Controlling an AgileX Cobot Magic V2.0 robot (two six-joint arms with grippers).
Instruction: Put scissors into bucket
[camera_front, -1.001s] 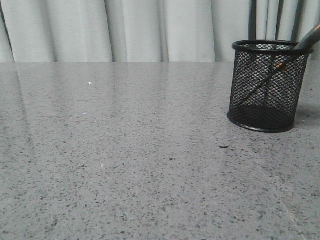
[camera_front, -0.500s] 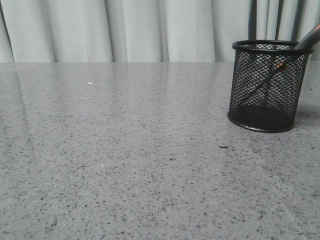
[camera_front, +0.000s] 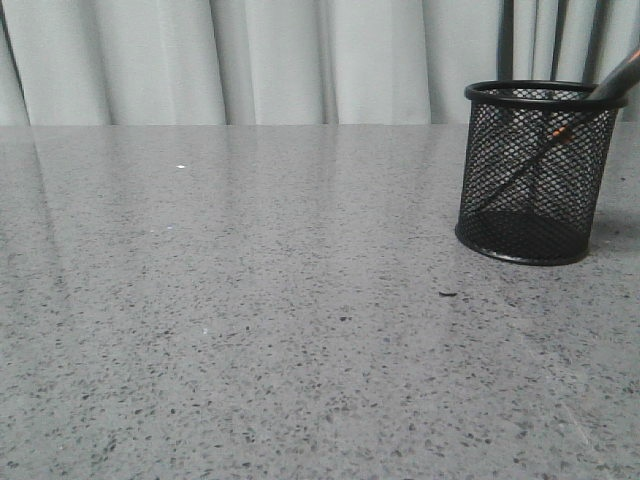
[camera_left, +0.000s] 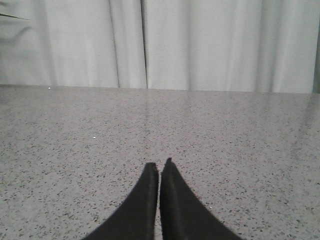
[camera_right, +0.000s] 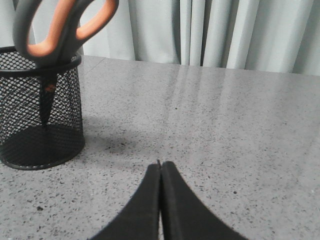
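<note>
In the front view, the black wire-mesh bucket (camera_front: 537, 172) stood upright on the grey speckled table (camera_front: 250, 300), towards the right side, in front of a pale curtain (camera_front: 270, 60). The scissors (camera_front: 560, 133) sat inside it, blades down and leaning, visible through the mesh, with a grey handle rising over the rim at the right. Neither arm appeared in this view.

In the left wrist view, the left gripper (camera_left: 159, 169) hung over bare table, its two dark fingers pressed together with nothing between them.

In the right wrist view, the right gripper (camera_right: 160, 164) was likewise closed on nothing, its fingers meeting at the tips. The bucket (camera_right: 40, 110) stood nearby, apart from the fingers, and the scissors' grey, orange-lined handles (camera_right: 62, 27) stuck out above its rim.
</note>
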